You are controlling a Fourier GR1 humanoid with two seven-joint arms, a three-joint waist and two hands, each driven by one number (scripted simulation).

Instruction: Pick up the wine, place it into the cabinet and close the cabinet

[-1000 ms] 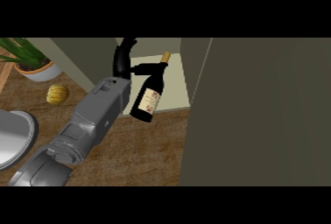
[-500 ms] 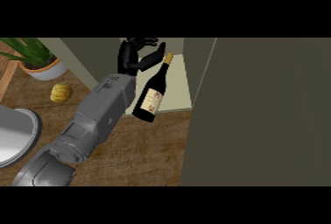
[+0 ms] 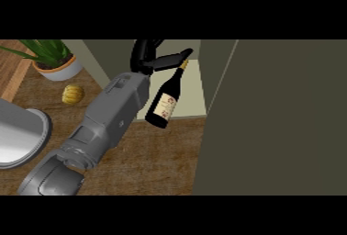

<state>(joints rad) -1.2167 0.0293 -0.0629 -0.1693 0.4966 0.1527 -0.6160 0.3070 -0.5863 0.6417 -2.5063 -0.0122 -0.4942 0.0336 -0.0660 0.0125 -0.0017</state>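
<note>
wine bottle (image 3: 165,102) beside cabinet door (image 3: 278,114) | left hand (image 3: 150,58) apparently touching neck

My hand (image 3: 150,56) is black on a grey forearm (image 3: 112,114). The wine (image 3: 166,98) is dark, with a cream label and a gold neck. The table (image 3: 149,156) is brown wood grain; the cabinet door (image 3: 284,119) is olive-grey. A yellow fruit (image 3: 72,94) lies beside the green plant (image 3: 44,49) in its white pot (image 3: 61,71).
</note>
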